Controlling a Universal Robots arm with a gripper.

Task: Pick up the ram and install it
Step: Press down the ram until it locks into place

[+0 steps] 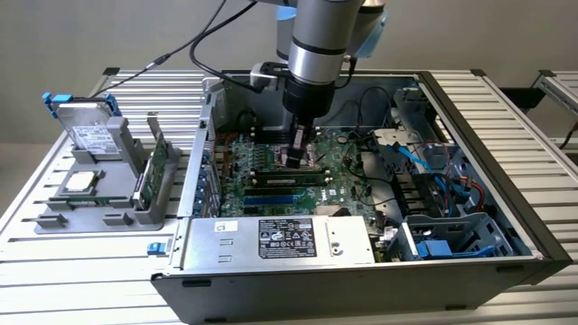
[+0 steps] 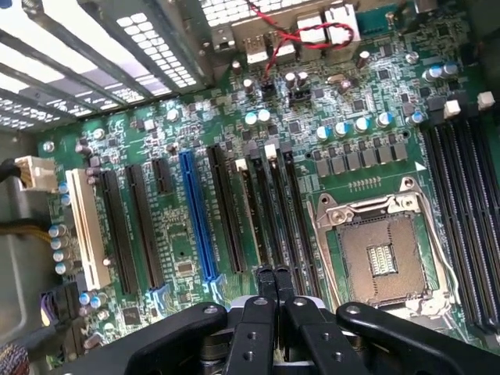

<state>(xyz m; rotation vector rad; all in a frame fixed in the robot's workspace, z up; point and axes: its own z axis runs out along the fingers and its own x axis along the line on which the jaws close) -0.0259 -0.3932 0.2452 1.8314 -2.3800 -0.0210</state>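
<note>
in the exterior view, the arm reaches down into an open computer case (image 1: pixel 470 223) that lies on its side on a slatted metal desk (image 1: pixel 542 169). the gripper (image 1: pixel 297 161) hangs low over the motherboard (image 1: pixel 271 196), its tips just above the memory slots near the middle of the board. a ram stick (image 1: pixel 291 180) lies seated along one of those slots, just in front of the gripper tips and apart from them. a silver power supply (image 1: pixel 280 240) with a black label fills the near edge of the case. on the exterior view's left, a grey holder (image 1: pixel 99 210) on the desk carries a square silver chip (image 1: pixel 80 180), a broad green card (image 1: pixel 156 169) standing upright, and a drive (image 1: pixel 91 132) propped at its far end.

in the wrist view, the gripper (image 2: pixel 273 275) has its two black fingers (image 2: pixel 264 280) pressed together with nothing between them. they point at the motherboard (image 2: pixel 344 117), over the black slots (image 2: pixel 269 211) between a blue slot (image 2: pixel 195 215) and the bare processor socket (image 2: pixel 383 254). a white slot (image 2: pixel 86 226) sits further off, past the blue one.
</note>
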